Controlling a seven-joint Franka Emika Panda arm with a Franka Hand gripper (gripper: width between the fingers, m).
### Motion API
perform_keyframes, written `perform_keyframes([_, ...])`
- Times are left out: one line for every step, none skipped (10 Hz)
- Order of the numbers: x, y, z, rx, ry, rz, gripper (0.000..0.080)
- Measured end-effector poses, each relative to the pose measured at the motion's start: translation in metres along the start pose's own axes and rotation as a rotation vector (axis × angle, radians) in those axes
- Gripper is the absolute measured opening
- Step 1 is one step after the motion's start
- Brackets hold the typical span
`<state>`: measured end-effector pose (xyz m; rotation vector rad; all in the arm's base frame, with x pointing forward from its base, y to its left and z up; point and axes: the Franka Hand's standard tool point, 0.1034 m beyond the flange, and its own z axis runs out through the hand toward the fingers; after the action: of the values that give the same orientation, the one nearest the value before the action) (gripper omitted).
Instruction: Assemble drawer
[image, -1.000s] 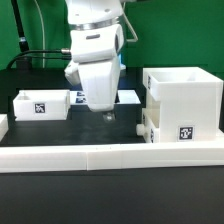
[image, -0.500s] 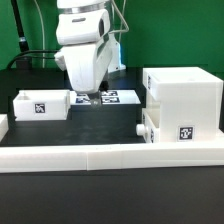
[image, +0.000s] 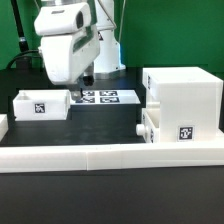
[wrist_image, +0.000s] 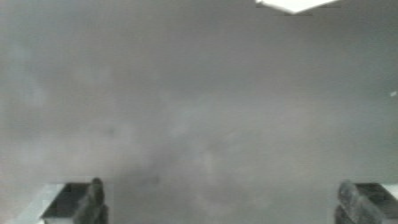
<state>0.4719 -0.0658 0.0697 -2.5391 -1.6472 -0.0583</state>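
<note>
The white cube-like housing (image: 185, 98) stands at the exterior view's right. One small tray (image: 150, 126) sits at its lower front, partly in it, with its knob (image: 139, 129) pointing left. The second tray (image: 40, 103) stands apart at the left, tag facing forward. My gripper (image: 87, 77) hangs above the table just right of the left tray and touches nothing. In the wrist view my gripper (wrist_image: 221, 205) is open, with its fingers (wrist_image: 71, 200) wide apart over blurred dark table and nothing between them.
The marker board (image: 106, 97) lies flat behind the middle of the table. A long low white wall bar (image: 110, 153) runs along the front edge. A white corner (wrist_image: 299, 4) shows at the wrist view's edge.
My gripper has moved up and to the exterior view's left, from over the table's middle to beside the left tray. The marker board is now uncovered. The drawer parts have not moved.
</note>
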Motion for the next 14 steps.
perform_keyframes([-0.016, -0.012, 0.002, -0.016, -0.006, 0.06, 0.0649])
perform_keyframes([-0.031, -0.024, 0.006, -0.02, -0.004, 0.232, 0.0649])
perform_keyframes([-0.03, -0.024, 0.006, -0.015, -0.004, 0.276, 0.0649])
perform_keyframes([-0.028, -0.024, 0.007, -0.016, -0.002, 0.357, 0.0649])
perform_keyframes([-0.028, -0.024, 0.007, -0.015, -0.001, 0.424, 0.0649])
perform_keyframes([-0.029, -0.023, 0.008, -0.021, 0.0, 0.54, 0.0649])
perform_keyframes([-0.034, -0.022, 0.012, -0.031, 0.0, 0.681, 0.0649])
perform_keyframes([-0.039, -0.022, 0.014, -0.042, 0.001, 0.778, 0.0649])
perform_keyframes([-0.043, -0.026, 0.017, -0.058, 0.005, 0.913, 0.0649])
perform_keyframes([-0.043, -0.031, 0.02, -0.059, 0.002, 1.033, 0.0649])
perform_keyframes([-0.046, -0.036, 0.024, -0.053, -0.005, 1.098, 0.0649])
perform_keyframes([-0.049, -0.037, 0.027, -0.048, 0.001, 1.151, 0.0649])
perform_keyframes([-0.046, -0.036, 0.026, -0.049, 0.005, 1.175, 0.0649])
perform_keyframes([-0.046, -0.037, 0.026, -0.049, 0.004, 1.167, 0.0649])
